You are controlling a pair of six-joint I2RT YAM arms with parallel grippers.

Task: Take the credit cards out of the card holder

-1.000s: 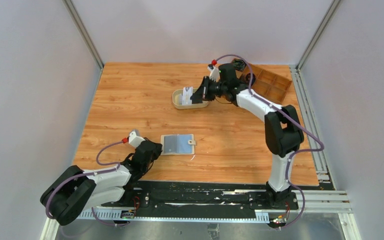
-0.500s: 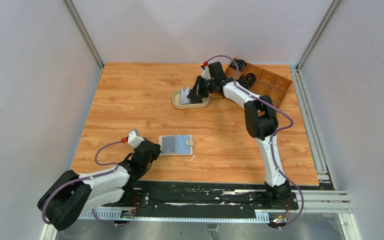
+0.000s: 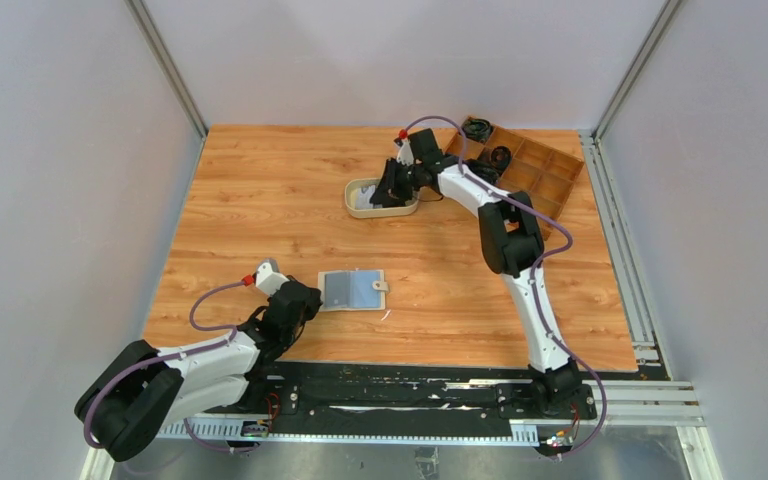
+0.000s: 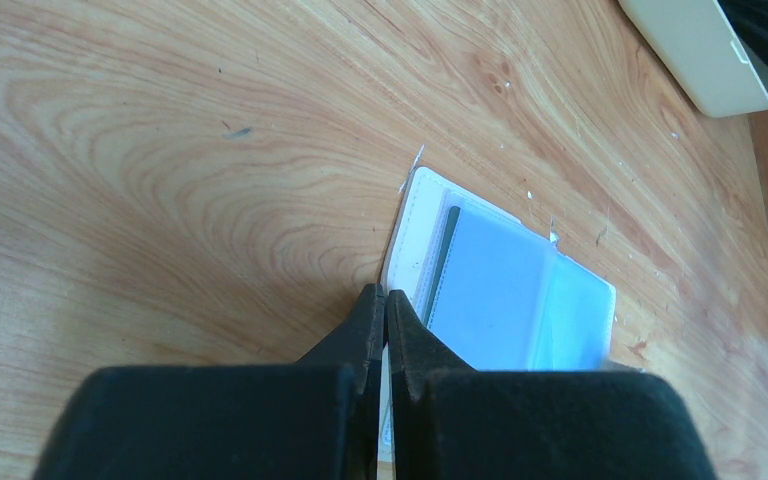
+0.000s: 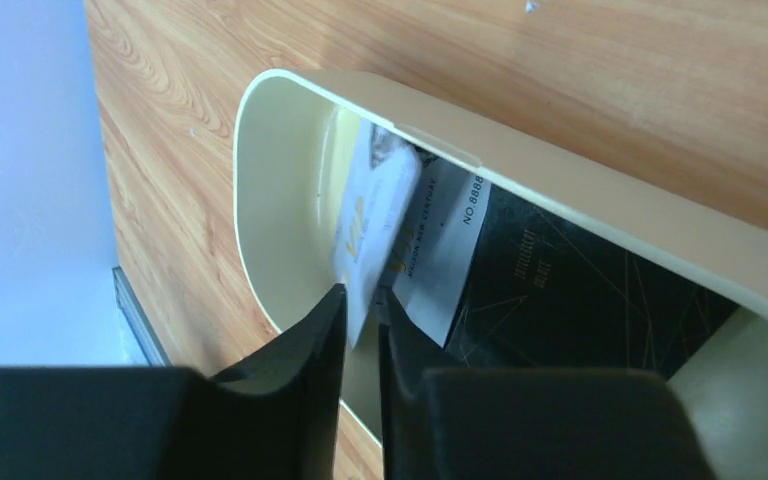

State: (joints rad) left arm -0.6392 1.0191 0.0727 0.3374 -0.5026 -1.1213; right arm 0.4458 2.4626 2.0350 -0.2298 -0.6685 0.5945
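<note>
The card holder (image 3: 352,289) lies open on the table, pale blue inside up; in the left wrist view (image 4: 500,290) a dark card edge (image 4: 447,262) shows in its left pocket. My left gripper (image 3: 307,297) is shut, its tips (image 4: 385,297) at the holder's left edge. My right gripper (image 3: 378,192) reaches down into the oval beige tray (image 3: 355,208). It is opening on a white credit card (image 5: 375,215), still tilted on edge between the fingers (image 5: 362,295). Another white card (image 5: 450,240) and a black card (image 5: 580,290) lie flat in the tray (image 5: 600,190).
A wooden compartment box (image 3: 535,170) with black cable coils (image 3: 477,130) stands at the back right, close behind the right arm. Metal rails run along the right and near table edges. The tray's corner shows in the left wrist view (image 4: 700,50).
My right gripper has moved left and down, carrying the white card from above the tray's right end into the tray. The left arm and the card holder have not moved.
</note>
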